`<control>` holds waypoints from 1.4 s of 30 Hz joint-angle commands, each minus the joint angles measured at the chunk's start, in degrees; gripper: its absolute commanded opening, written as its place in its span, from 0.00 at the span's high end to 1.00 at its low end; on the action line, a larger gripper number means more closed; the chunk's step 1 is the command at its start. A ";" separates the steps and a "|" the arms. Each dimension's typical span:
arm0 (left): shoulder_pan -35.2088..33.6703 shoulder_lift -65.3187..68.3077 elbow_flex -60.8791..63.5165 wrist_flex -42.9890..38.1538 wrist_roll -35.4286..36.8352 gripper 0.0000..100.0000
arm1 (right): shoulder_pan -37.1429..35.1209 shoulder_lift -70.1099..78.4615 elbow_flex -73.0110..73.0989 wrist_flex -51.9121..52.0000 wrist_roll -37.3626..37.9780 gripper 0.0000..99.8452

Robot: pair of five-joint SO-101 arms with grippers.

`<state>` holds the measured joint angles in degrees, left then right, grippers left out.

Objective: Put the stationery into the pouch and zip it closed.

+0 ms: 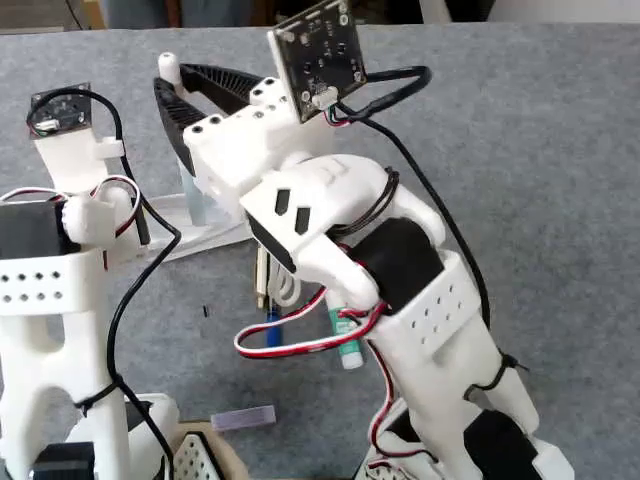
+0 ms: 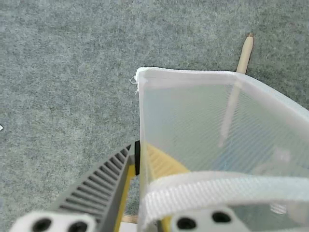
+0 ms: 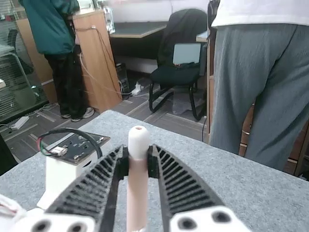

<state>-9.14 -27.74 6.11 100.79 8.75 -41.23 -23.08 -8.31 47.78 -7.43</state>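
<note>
My right gripper (image 3: 137,151) is shut on a pale pink-white stick (image 3: 138,137), upright between the black ribbed fingers. From the high view this right gripper (image 1: 172,82) is raised over the far side of the grey table, with the stick's tip (image 1: 168,67) poking out. Below it stands the translucent mesh pouch (image 1: 212,228). My left gripper (image 2: 140,155) is shut on the edge of the pouch (image 2: 212,130). A wooden pencil (image 2: 245,50) lies beyond the pouch. A blue pen (image 1: 271,326), a green-and-white marker (image 1: 345,345) and a beige pencil (image 1: 261,277) lie under the right arm.
A small purple eraser (image 1: 243,417) lies near the front edge, beside a cardboard corner (image 1: 215,452). The right arm's body and cables cover the table's middle. Open grey felt (image 1: 560,150) stretches to the right.
</note>
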 commanded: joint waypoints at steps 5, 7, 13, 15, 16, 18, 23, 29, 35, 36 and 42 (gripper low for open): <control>-0.66 1.49 0.13 0.44 0.35 0.97 | 4.04 0.31 1.01 -1.49 0.09 0.99; -0.84 1.49 0.13 0.44 0.35 0.97 | 4.48 -0.13 4.00 -1.49 0.44 0.99; -3.74 1.49 -0.13 0.35 0.35 0.97 | 3.96 -4.26 15.16 -1.49 11.08 0.99; -4.09 1.49 -0.13 0.35 0.35 0.97 | 2.55 -6.46 17.19 -1.49 13.19 0.99; -4.09 1.49 -0.13 0.35 0.35 0.97 | 1.93 -7.34 17.98 -1.49 14.15 0.99; -4.09 1.49 -0.31 0.35 0.44 0.97 | 0.62 -9.19 18.86 -1.49 15.82 0.99; -3.82 1.67 -0.31 0.35 0.53 0.97 | -0.62 -11.30 19.12 -1.41 17.85 0.99; -4.09 5.71 -0.40 0.35 0.53 0.97 | -0.62 -11.91 19.21 -1.41 17.85 0.99; -3.74 7.12 -2.24 0.35 0.53 0.97 | -1.58 -12.09 18.95 3.52 17.85 0.99; -3.74 7.12 -2.15 0.35 0.53 0.97 | -2.02 -12.09 18.95 4.04 17.93 0.98; -4.00 7.21 -2.15 0.35 0.53 0.97 | -3.08 -12.09 18.95 7.30 17.67 0.83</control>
<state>-12.13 -23.08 3.91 100.88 9.10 -43.78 -33.71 11.38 53.76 9.89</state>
